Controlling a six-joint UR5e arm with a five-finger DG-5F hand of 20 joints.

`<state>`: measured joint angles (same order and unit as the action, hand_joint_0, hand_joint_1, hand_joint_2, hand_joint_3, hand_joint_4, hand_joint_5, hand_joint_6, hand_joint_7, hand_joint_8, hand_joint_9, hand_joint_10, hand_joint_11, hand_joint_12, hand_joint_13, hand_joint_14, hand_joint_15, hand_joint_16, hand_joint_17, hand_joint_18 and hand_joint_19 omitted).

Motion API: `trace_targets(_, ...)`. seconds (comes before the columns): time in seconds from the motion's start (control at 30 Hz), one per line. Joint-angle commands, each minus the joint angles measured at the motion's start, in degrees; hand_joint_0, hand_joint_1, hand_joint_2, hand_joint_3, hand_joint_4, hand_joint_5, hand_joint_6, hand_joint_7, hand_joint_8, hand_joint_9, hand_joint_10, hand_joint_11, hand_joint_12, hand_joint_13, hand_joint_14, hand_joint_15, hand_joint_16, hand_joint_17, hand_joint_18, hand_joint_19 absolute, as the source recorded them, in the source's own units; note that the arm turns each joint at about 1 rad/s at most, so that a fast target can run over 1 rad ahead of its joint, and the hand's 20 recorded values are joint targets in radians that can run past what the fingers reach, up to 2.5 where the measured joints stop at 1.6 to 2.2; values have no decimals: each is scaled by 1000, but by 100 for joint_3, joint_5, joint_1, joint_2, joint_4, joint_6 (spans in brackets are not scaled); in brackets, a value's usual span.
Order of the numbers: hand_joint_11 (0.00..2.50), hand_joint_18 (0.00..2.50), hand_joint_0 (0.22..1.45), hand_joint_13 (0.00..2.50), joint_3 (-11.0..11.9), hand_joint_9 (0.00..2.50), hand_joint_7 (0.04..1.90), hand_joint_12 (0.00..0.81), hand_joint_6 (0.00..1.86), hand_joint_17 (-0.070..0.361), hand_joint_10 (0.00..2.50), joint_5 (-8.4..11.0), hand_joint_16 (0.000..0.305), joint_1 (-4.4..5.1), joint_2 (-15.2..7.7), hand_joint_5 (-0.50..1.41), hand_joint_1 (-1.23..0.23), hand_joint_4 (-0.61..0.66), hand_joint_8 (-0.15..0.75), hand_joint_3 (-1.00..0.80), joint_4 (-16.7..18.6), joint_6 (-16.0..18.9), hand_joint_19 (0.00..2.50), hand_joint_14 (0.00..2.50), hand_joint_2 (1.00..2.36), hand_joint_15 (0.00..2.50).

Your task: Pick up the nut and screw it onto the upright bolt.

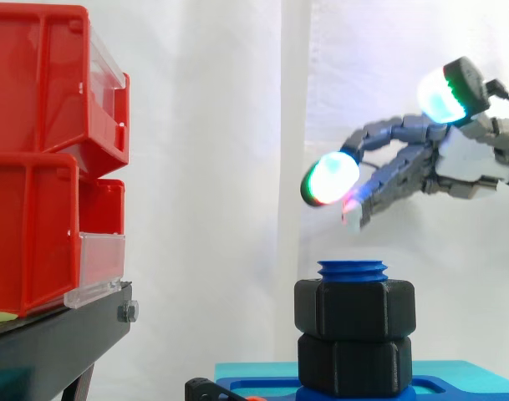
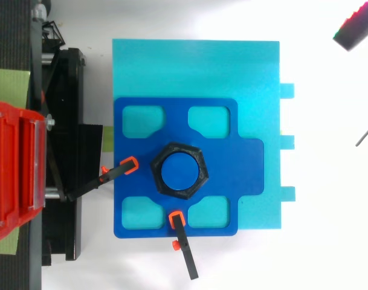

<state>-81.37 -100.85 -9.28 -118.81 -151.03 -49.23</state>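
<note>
White curtain (image 1: 221,167) hangs behind the work, with red bins (image 1: 37,167) on a black stand (image 1: 53,342) at the left. We see the blue bolt (image 1: 352,271) standing upright on a blue plate (image 2: 244,163), which lies on a teal board (image 2: 196,66) and is pinned by two orange-tipped clamps (image 2: 128,166).

Two black nuts are stacked on the bolt. The upper nut (image 1: 354,309) rests on the lower nut (image 1: 354,363), and a short band of thread shows above it. From above, the upper nut rings the bolt squarely.

The hand (image 1: 455,163) hovers above and to the right of the bolt, well apart from it. Its fingers (image 1: 396,129) reach out nearly straight and spread, and they hold nothing (the glowing pads are bare).

We judge the task to be at or very near its end, taking the upper nut as the task's own. It is threaded on and appears to have run down as far as the lower one allows. We see no loose nut waiting to be picked. If anything is left, it is a last snugging turn, and we cannot tell tightness from here.
</note>
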Motion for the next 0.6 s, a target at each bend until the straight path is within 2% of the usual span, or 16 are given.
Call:
trace_targets(0.0,0,452,449,629,-1,746,653,360,502,105,0,584,47,49,103,-166,-275,198,266,-500,-1253,573,217,0,1000,0)
trace_targets(0.13,0,433,456,601,-1,714,655,361,502,106,0,628,47,102,270,-169,-287,195,262,-500,-1447,599,208,0,1000,0)
trace_targets(0.17,0,426,460,584,-45,705,659,361,502,107,0,681,47,137,332,-172,-294,192,263,-500,-1781,652,209,0,1000,0)
trace_targets(0.2,0,414,464,568,-151,684,659,363,502,108,0,760,48,163,446,-174,-301,191,263,-500,-1965,801,208,0,1000,0)
trace_targets(0.27,0,403,468,544,-239,668,659,367,502,110,0,812,49,181,569,-177,-307,185,263,-500,-1957,880,202,0,1000,0)
trace_targets(0.37,0,393,474,519,-564,631,656,367,502,111,0,997,49,242,859,-183,-306,183,262,-500,-1921,924,205,0,1000,0)
trace_targets(0.43,0,389,478,504,-1038,610,656,364,502,110,0,1278,49,321,1290,-187,-310,178,255,-500,-1702,951,210,0,1000,0)
trace_targets(0.5,0,381,483,483,-1249,582,649,361,502,108,0,1366,48,357,1457,-190,-315,172,247,-500,-1543,951,208,0,1000,0)
trace_targets(0.57,0,371,487,444,-1662,551,643,358,501,107,0,1463,47,409,1782,-191,-323,178,248,-500,-1253,1012,186,0,1000,0)
